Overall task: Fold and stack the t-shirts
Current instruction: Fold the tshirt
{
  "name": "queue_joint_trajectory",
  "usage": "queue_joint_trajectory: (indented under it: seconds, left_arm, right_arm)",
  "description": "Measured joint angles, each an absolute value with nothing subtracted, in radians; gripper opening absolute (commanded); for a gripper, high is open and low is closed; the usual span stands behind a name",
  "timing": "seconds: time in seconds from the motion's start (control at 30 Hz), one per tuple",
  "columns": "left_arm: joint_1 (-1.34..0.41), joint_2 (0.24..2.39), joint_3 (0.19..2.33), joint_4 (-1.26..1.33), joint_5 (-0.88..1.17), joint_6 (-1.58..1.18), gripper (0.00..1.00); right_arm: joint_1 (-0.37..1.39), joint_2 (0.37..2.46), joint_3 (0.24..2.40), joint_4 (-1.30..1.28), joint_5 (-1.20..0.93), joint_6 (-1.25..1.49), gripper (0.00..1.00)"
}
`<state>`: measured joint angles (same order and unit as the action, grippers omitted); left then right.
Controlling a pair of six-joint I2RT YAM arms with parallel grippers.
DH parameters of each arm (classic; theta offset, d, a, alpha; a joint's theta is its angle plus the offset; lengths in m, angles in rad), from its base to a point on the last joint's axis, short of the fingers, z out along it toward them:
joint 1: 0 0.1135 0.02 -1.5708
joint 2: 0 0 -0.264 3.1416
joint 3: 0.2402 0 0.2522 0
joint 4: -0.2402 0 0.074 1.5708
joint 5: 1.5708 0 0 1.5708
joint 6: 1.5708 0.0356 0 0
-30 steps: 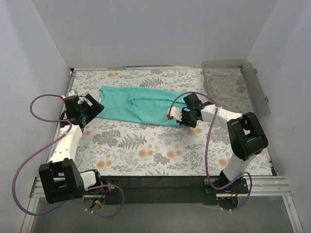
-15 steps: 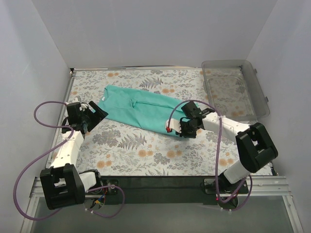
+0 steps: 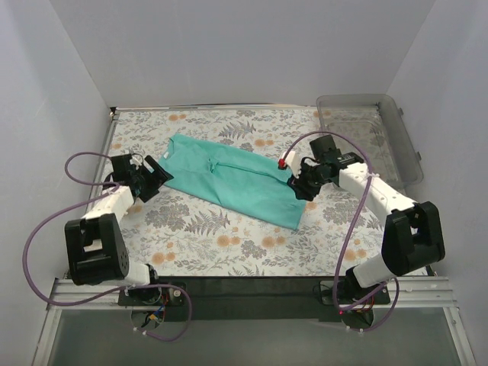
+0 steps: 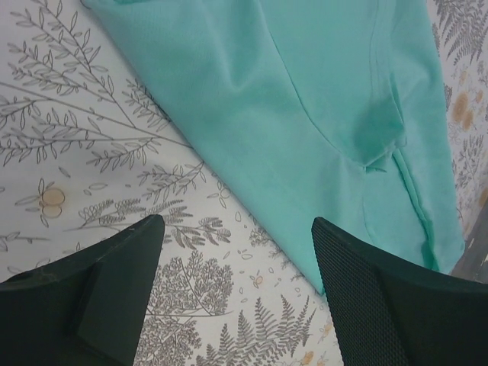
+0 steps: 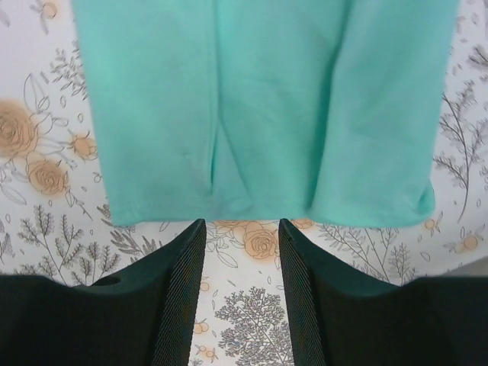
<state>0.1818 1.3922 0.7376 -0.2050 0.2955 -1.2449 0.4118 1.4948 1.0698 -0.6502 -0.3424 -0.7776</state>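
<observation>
Teal t-shirt [image 3: 232, 179] lies mid-tabletop [image 3: 229, 244] as a long strip, already folded lengthwise. It runs diagonally from the near-right hem to the far-left end. Right gripper [image 3: 300, 185] sits just beside the hem's far corner, jaws parted, nothing between them. In the wrist view the hem edge lies just beyond the fingertips. Left gripper [image 3: 149, 177] is at the strip's left end, spread wide and released, hanging over the print beside the shirt edge.

Likely next step is the crosswise fold. To do it well:
- pinch all layers at both corners of one end
- lift low
- lay that end over the other with edges matched, so the tucked sleeve stays in

Clear bin [image 3: 358, 97] far right, apart from the shirt.
</observation>
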Motion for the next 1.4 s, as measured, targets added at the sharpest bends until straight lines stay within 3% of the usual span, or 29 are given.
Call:
queue_joint_trajectory:
  seconds: [0.33,1.03,1.17,1.23,1.3,1.4]
  left_arm:
    - [0.191,1.596,0.828,-0.143,0.301,-1.216,0.71]
    - [0.214,1.707,0.91,-0.134,0.301,-1.19,0.67]
    - [0.214,1.738,0.939,-0.131,0.3,-1.189,0.6]
    - [0.214,1.752,0.951,-0.129,0.3,-1.189,0.49]
    - [0.214,1.772,0.962,-0.128,0.298,-1.187,0.44]
    - [0.214,1.794,0.976,-0.127,0.297,-1.192,0.27]
  right_arm:
    - [0.354,1.547,1.048,-0.572,-0.394,-0.586,0.42]
    - [0.353,1.654,1.015,-0.542,-0.4,-0.529,0.4]
    - [0.353,1.654,1.013,-0.542,-0.402,-0.527,0.36]
    - [0.353,1.655,1.01,-0.542,-0.404,-0.526,0.34]
    - [0.353,1.658,1.008,-0.541,-0.405,-0.526,0.28]
    - [0.353,1.658,1.003,-0.542,-0.406,-0.525,0.15]
